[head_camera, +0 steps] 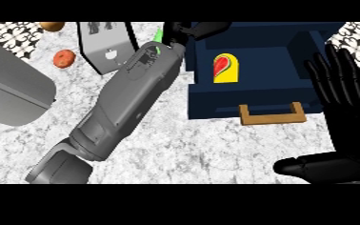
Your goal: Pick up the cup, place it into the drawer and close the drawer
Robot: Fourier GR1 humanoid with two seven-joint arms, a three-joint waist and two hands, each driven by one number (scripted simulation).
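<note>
Marbled grey-white worktop fills the view, with a patterned tile strip at the far corners. On it sits a dark blue drawer, pulled open, its tan handle at the near side. Inside the drawer lies the cup, yellow with a red and green mark, resting on the drawer floor toward its left side. The left hand reaches over the drawer's far left corner at the end of a long grey forearm; its fingers look loosely curled and hold nothing, away from the cup. The right hand shows at the right edge beside the drawer, fingers straight and spread upward, thumb low, holding nothing. Left of the forearm stands a grey box, with an orange round thing and a brown one nearby, and a grey slab at the left edge.
</note>
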